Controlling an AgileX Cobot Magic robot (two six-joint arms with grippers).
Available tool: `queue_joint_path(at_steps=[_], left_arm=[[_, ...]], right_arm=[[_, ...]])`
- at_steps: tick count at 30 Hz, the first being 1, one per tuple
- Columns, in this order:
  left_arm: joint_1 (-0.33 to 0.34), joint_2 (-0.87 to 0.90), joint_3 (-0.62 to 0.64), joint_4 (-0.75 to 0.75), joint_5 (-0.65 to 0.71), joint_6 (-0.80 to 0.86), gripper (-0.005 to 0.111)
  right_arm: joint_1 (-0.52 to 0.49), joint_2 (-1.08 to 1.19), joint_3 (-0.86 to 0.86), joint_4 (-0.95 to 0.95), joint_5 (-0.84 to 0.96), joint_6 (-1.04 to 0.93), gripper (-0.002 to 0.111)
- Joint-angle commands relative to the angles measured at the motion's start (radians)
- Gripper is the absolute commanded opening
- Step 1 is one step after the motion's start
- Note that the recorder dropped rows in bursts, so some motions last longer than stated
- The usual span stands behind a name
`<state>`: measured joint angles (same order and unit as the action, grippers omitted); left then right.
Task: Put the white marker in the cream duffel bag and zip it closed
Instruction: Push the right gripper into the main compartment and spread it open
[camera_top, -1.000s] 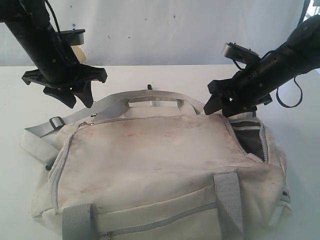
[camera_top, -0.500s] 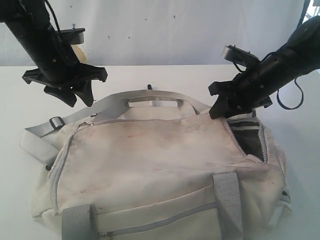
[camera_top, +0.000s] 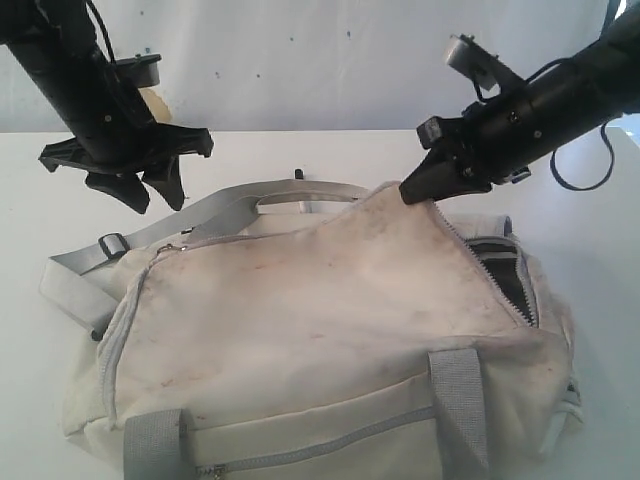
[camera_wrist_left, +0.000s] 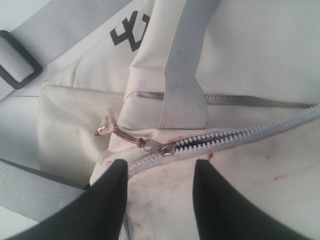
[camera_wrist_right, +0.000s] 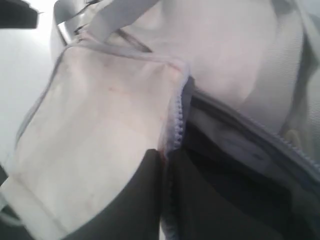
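- Exterior: the right gripper (camera_top: 408, 193), at the bag's (camera_top: 300, 330) two o'clock, has just pinched its zipper edge and lifted it. The left gripper (camera_top: 150, 188) hangs at ten o'clock, half-open and empty.
- Left wrist: the zipper pull (camera_wrist_left: 152, 146) lies just beyond the parted fingers.
- Right wrist: the opening gapes dark; no marker is visible.

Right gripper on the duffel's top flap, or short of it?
Touching. Right wrist view: the right gripper has its fingers shut on the cream duffel bag at its zipper edge; the exterior view shows the flap peaked at them.
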<state>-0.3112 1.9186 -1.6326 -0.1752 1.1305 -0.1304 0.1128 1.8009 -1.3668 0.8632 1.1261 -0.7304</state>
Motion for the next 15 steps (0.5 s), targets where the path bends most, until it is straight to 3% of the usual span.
queue_joint_path(at_steps=[1,4,7,15], left_arm=[[0.052,-0.009,-0.003,-0.013,-0.005,-0.032,0.043],[0.099,-0.009,-0.003,-0.07,0.001,-0.032,0.043],[0.147,-0.009,-0.003,-0.08,0.021,-0.019,0.043],[0.16,-0.009,-0.003,-0.048,0.016,-0.001,0.043]], right_arm=[[0.04,-0.071,-0.005,0.025,0.095,-0.091,0.0],[0.089,-0.1,-0.005,0.03,0.095,-0.117,0.0],[0.21,-0.111,-0.003,0.001,0.095,-0.158,0.0],[0.429,-0.112,0.031,-0.079,0.095,-0.167,0.0]])
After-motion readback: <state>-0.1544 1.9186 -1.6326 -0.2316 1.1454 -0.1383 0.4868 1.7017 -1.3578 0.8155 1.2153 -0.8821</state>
